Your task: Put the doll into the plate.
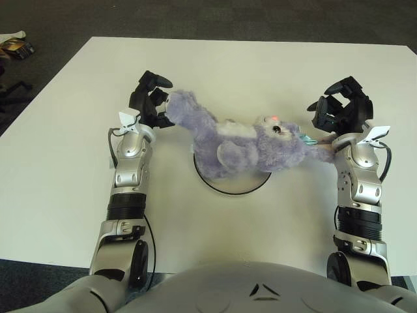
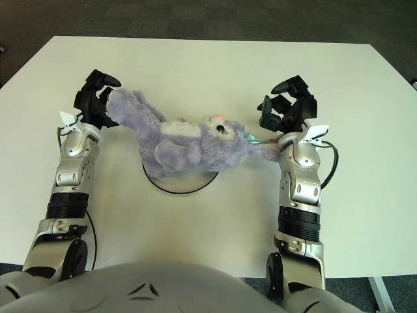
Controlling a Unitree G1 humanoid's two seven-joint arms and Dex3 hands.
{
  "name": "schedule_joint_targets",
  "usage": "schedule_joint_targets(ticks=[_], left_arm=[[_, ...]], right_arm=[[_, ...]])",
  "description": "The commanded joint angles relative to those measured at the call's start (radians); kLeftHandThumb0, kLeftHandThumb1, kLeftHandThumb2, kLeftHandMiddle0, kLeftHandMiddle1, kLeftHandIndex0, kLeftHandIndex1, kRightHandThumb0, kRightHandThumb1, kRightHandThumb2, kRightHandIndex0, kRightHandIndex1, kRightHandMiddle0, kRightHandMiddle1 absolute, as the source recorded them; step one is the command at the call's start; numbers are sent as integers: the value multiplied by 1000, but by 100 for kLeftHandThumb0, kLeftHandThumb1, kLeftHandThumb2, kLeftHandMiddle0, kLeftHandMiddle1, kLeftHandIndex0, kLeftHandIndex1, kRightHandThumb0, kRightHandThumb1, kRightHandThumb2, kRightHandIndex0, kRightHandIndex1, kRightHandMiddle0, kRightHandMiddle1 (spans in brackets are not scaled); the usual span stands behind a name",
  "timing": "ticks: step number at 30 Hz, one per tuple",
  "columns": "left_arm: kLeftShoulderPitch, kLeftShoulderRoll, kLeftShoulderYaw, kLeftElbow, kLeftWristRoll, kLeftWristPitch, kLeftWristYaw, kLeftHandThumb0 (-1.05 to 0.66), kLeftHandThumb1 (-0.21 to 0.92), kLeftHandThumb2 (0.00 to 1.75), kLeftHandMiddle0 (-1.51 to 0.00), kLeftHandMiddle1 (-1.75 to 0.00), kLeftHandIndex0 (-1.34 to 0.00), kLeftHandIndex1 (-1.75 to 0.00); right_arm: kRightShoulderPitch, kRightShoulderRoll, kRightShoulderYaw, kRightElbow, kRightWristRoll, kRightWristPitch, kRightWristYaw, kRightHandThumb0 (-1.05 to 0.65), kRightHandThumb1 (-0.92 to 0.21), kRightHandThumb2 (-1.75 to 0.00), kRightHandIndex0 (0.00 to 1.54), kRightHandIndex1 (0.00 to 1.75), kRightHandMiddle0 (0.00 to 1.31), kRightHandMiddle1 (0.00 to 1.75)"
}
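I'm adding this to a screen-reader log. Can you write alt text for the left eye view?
A purple doll lies across a plate on a white table, its ends overhanging. The left hand touches one end; the right hand, fingers open, sits beside the other.

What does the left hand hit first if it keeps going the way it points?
Likely the doll: the left hand points inward at its near end, apparently already touching. Depth is unclear.

Purple plush doll (image 1: 238,142) lying stretched sideways, body over white dark-rimmed plate (image 1: 232,183), limbs overhanging both sides.
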Motion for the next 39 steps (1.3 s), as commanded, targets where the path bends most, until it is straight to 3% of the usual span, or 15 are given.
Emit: schedule_joint_targets(ticks=[1, 11, 23, 39], left_arm=[[-17, -3, -2, 5, -9, 17, -1, -1, 34, 130, -48, -175, -47, -175], [-18, -16, 1, 13, -15, 19, 5, -1, 33, 131, -49, -175, -47, -175], [-20, -24, -1, 17, -8, 16, 15, -1, 32, 132, -50, -175, -48, -175], [-18, -24, -3, 27, -2, 4, 17, -1, 31, 133, -51, -175, -49, -175]], right_arm=[[15, -15, -20, -54, 33, 16, 15, 0, -19, -134, 86, 135, 53, 175], [3, -20, -46, -103, 47, 59, -5, 0, -16, -138, 87, 137, 55, 175], [-11, -24, -80, -110, 51, 106, -43, 0, -17, -143, 79, 156, 50, 175], [-37, -24, -119, -76, 47, 151, -118, 0, -18, -134, 86, 134, 54, 175]])
